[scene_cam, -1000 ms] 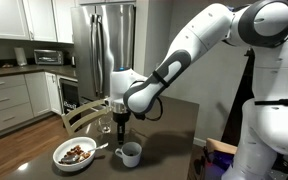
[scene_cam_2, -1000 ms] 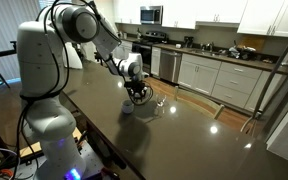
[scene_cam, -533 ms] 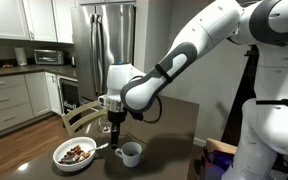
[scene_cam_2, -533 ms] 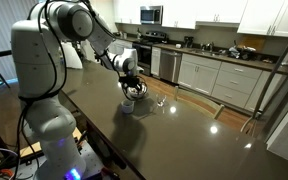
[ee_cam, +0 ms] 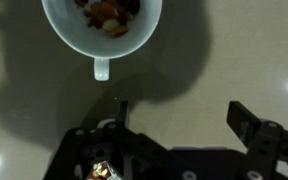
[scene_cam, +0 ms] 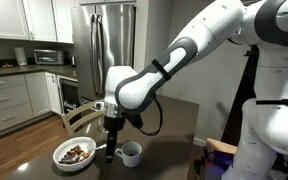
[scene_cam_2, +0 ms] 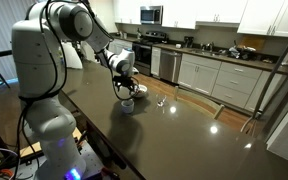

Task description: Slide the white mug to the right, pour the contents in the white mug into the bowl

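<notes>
The white mug (scene_cam: pixel 131 153) stands on the dark table, its handle turned toward the bowl (scene_cam: pixel 74 153), which holds brown food pieces. My gripper (scene_cam: pixel 110 150) hangs low between the two, just off the mug's handle. In the wrist view the mug (ee_cam: pixel 102 25) fills the top edge, with brown and orange pieces inside and its handle pointing at the gripper (ee_cam: pixel 184 118). The dark fingers (ee_cam: pixel 249 120) stand wide apart over bare table, touching nothing. In an exterior view the gripper (scene_cam_2: pixel 125 92) hangs beside the mug (scene_cam_2: pixel 127 105).
A small clear glass (scene_cam_2: pixel 161 103) stands on the table beyond the mug. A wooden chair (scene_cam: pixel 79 115) sits at the table's far edge behind the bowl. Kitchen cabinets and a steel fridge (scene_cam: pixel 109 40) lie further back. The robot's white base (scene_cam_2: pixel 75 167) stands at the table's side.
The jaws have opened wide. The gripper has shifted off the mug toward the bowl, beside the handle. The mug and the bowl stay where they were.
</notes>
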You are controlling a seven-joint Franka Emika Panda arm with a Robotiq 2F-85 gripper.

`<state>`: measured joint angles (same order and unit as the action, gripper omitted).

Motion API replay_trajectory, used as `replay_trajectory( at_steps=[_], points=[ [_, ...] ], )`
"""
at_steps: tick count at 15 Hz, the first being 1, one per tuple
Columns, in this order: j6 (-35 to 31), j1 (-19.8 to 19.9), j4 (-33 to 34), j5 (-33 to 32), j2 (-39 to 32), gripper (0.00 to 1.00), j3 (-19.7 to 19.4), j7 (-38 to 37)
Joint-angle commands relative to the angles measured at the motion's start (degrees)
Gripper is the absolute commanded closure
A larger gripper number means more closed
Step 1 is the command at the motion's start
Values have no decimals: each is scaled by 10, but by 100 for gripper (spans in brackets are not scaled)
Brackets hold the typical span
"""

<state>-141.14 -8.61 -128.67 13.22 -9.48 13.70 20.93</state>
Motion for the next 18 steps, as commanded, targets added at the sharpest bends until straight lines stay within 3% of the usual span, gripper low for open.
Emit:
replay_trajectory(
  at_steps=[1, 9, 18],
  points=[
    [10, 10, -14, 33, -3, 0, 5, 30],
    [15, 13, -25, 73, -19, 0, 8, 31],
    [-15, 5, -47, -25, -25, 0, -12, 7]
  ],
)
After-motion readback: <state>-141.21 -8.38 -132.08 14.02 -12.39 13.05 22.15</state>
